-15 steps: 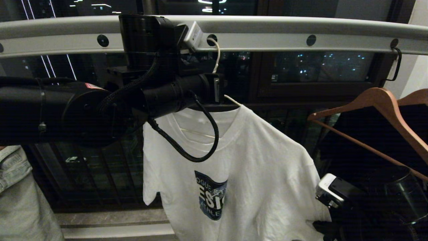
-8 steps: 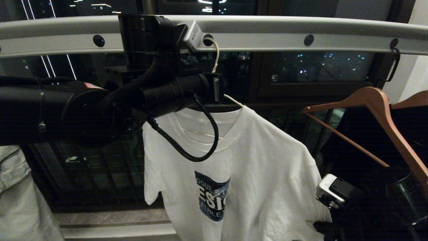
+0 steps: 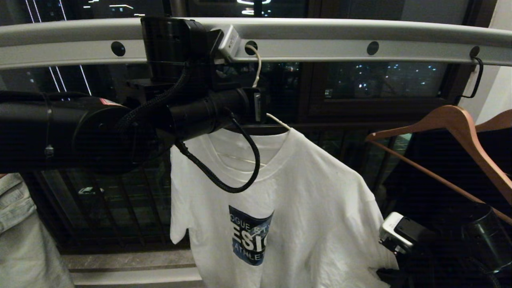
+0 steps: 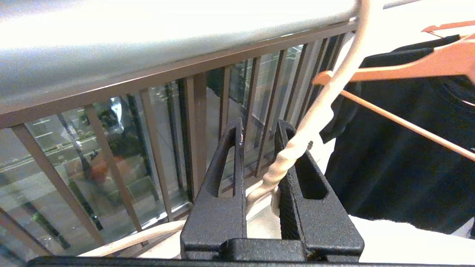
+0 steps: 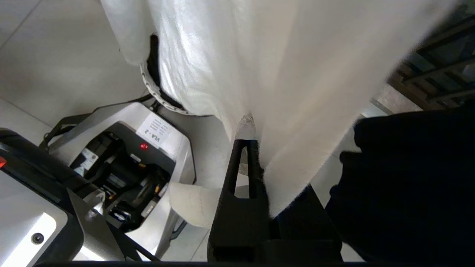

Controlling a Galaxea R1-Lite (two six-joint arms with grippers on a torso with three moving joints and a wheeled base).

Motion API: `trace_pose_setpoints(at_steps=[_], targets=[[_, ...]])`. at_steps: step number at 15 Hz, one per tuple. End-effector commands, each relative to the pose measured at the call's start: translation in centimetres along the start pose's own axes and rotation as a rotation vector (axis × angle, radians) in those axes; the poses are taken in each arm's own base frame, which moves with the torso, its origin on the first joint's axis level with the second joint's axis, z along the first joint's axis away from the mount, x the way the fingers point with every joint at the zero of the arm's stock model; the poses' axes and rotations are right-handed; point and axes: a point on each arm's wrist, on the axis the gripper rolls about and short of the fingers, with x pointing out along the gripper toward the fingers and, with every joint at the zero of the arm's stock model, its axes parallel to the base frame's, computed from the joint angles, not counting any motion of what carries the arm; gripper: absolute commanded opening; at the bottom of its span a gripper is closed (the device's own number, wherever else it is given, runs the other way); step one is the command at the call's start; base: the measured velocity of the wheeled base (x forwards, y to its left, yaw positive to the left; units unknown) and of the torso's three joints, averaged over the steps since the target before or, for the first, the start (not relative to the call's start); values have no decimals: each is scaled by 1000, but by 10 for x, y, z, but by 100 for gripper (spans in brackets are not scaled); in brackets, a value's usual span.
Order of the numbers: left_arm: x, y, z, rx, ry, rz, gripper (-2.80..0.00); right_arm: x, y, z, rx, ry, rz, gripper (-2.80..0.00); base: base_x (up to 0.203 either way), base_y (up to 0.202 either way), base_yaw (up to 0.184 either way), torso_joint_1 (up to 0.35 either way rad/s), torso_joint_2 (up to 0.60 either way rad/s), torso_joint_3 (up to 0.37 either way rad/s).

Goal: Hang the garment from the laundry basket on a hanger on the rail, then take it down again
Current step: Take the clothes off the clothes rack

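gripping hanger (image 4: 297, 144) neck w/ left end effector (image 4: 259, 137), right end effector (image 5: 256, 163) pinching garment (image 3: 304, 200).

Head view level, wrists close on garment (image 3: 304, 200)

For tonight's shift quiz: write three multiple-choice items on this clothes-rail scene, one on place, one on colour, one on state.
1. The thin white wire hanger hooks into:
A a hole in the pale grey metal rail
B the brown wooden hanger
C the floor

2. The white T-shirt has a chest print of:
A red
B dark blue
C green

3. The right pincer is:
A wide open
B out of view
C shut on the shirt

Key: A, the hook passes through a rail hole; B, the print is blue; C, cloth is pinched between its fingers.
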Motion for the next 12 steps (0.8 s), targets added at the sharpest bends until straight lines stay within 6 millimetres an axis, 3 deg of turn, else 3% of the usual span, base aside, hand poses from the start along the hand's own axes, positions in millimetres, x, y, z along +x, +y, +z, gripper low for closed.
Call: trace_pose_setpoints(at_steps=[1,6,7,8,12], targets=[[0,1,4,-2,-15,3,-280,2,0,-1,-6,12,1,-280,0,0,0,0,0,0],[0,1,4,-2,-16,2,-280,1,0,-1,-15,10,-1,-280,0,0,0,0,0,0],[0,1,4,-2,-15,2,-280,1,0,-1,-15,8,-12,-170,0,0,0,0,0,0],[0,1,4,-2,-13,2,-280,0,0,-1,-14,3,-15,0,0,0,0,0,0,0],[1,1,2,-2,-9,3,-280,-21,-2,4,-1,-99,-22,0,0,0,0,0,0,0]])
